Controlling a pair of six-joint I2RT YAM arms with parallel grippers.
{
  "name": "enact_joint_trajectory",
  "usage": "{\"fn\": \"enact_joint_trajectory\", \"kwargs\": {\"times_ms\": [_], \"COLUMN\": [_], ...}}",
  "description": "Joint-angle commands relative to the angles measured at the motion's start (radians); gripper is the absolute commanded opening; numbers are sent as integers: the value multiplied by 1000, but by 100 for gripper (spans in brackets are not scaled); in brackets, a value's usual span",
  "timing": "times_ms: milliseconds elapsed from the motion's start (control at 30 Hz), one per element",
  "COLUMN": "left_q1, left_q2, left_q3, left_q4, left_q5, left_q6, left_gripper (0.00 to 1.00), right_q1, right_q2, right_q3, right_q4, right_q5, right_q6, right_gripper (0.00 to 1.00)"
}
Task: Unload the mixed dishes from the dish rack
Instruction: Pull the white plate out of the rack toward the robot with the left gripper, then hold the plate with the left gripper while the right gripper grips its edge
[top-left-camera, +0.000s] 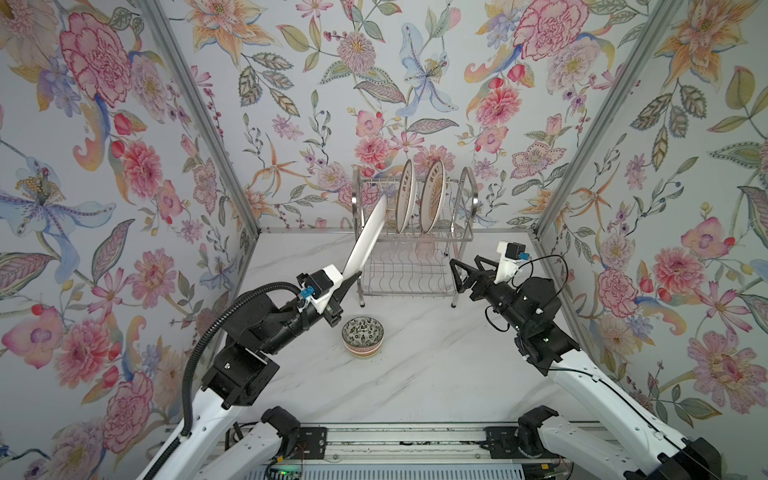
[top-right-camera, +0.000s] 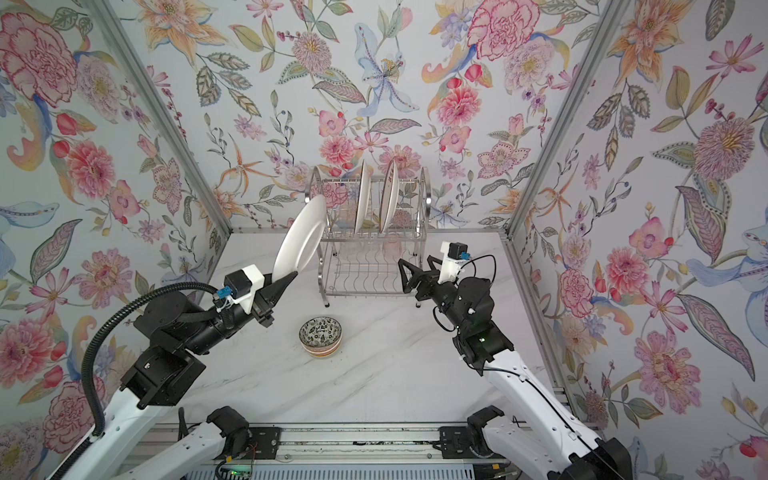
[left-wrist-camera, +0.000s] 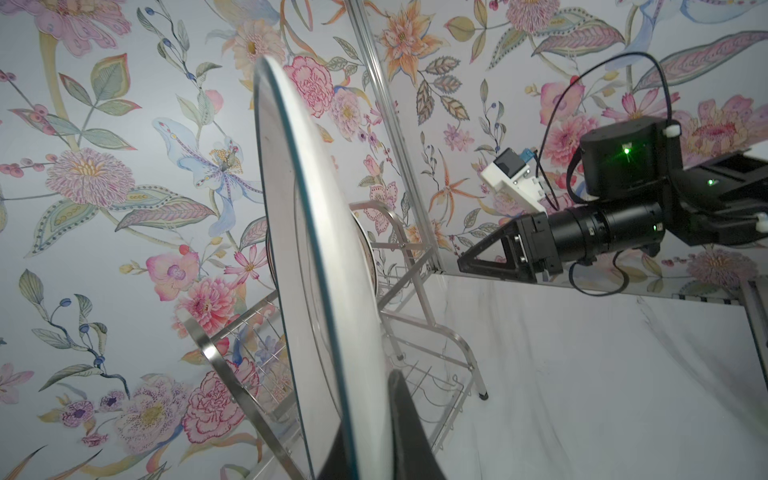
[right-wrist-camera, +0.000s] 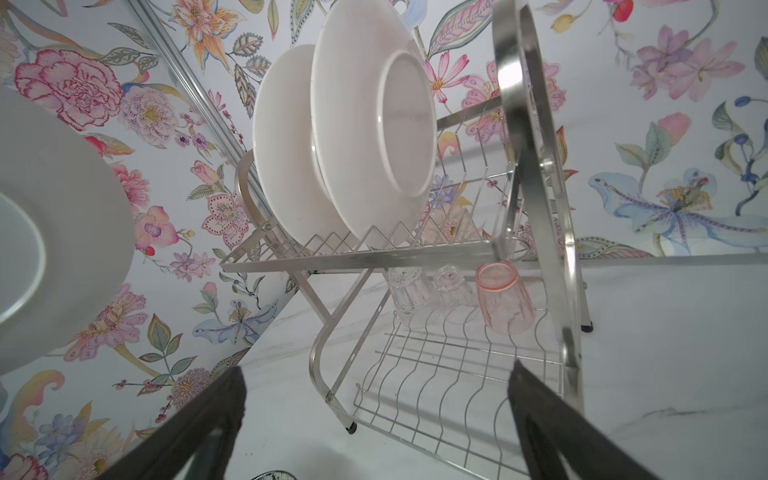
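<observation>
Left wrist view is showing a white round ceramic plate (left-wrist-camera: 328, 291) standing on edge, its lower rim being pinched between the pressed-together fingers of the left gripper (top-left-camera: 350, 277). In both top views that plate is tilting up and away from the arm, out of the slots and just beside the left arch of the two-tier shiny steel wire dish rack (top-left-camera: 471, 199); whether it is brushing the frame I cannot tell. Nearer, on the white marbled tabletop (top-left-camera: 415, 374), a black-and-white patterned bowl (top-left-camera: 363, 332) is sitting right of that arm. Two sunburst-centred plates (top-left-camera: 432, 195) are standing upright in the rack's upper tier, and two clear cups (right-wrist-camera: 409, 295) and a pink-tinted cup (right-wrist-camera: 505, 297) are sitting upside down at the far end of the lower tier. Right of the rack's near edge, the right gripper (top-left-camera: 464, 261) is hovering with jaws spread wide, holding nothing. The step in hand looks like carrying the plate to the table. Doing it well probably means swinging it left, clear of the arch, levelling it low over bare tabletop apart from the bowl, and only then releasing the thin rim grip.
</observation>
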Motion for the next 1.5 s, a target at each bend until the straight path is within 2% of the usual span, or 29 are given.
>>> {"fn": "enact_joint_trajectory", "kwargs": {"times_ms": [0,133,267,400,500,700,833,1100,1300,1467], "left_q1": [-18,-25,-44,-110,-174,-293,-332,-455,-549,-587], "left_q2": [-40,-53,-56,-30,-17,52,131,221,311,396], "left_q3": [-50,-66,-101,-119,-140,-183,-173,-247,-322,-346], "left_q4": [-66,-122,-177,-252,-247,-199,-203,-23,188,301], "left_q5": [40,55,43,-73,-155,-297,-377,-557,-688,-772], "left_q6": [104,145,209,297,336,403,468,611,699,776], "left_gripper": [0,0,0,0,0,0,0,0,0,0], "right_q1": [-13,-39,-64,-95,-111,-119,-121,-119,-116,-113], "right_q2": [-40,-71,-105,-125,-118,-67,-9,105,162,220], "right_q3": [30,51,29,0,4,36,74,122,130,146], "right_q4": [-129,-266,-325,-346,-381,-399,-440,-487,-531,-582], "right_q5": [-24,-68,-120,-188,-211,-291,-320,-387,-437,-483], "right_q6": [99,173,240,313,343,346,333,334,314,280], "right_gripper": [99,99,99,99,99,100,98,94,90,84]}}
